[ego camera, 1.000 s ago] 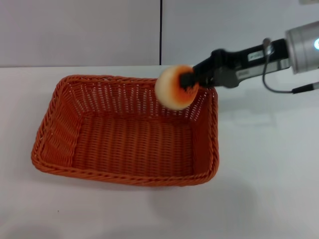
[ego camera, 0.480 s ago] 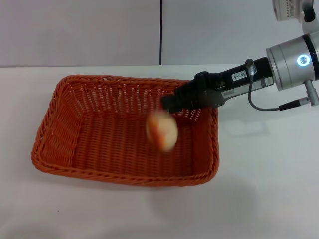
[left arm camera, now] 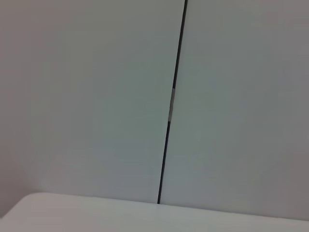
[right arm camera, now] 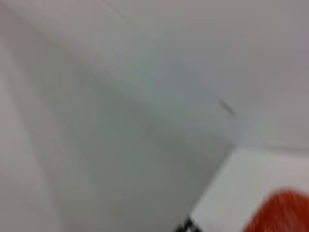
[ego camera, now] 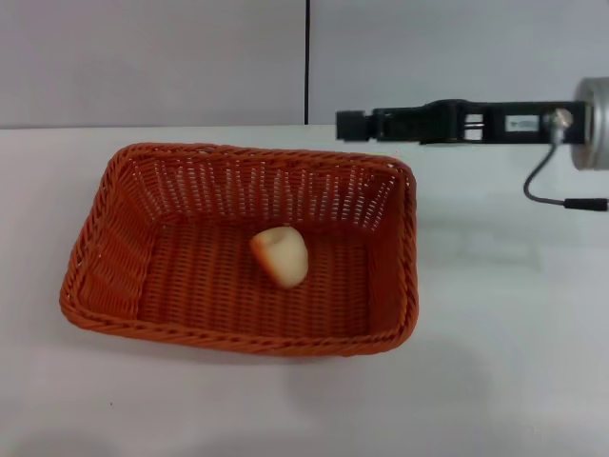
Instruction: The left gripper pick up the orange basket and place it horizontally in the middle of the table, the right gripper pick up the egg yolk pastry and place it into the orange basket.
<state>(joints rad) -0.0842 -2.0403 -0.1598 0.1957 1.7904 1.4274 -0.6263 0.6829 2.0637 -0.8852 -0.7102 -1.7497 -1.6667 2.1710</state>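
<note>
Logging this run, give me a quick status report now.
Right gripper above the orange basket's far rim, holding nothing. Egg yolk pastry lying inside the basket. Left gripper out of view. Nothing in the way.

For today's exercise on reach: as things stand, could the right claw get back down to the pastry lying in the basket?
Probably yes. The pastry lies alone on the floor of the open-topped basket. The right claw hangs above the basket's far rim, with nothing between them, so a downward move should reach it.

Black right gripper point(ego camera: 350, 125), silver wrist, grey cable.
</note>
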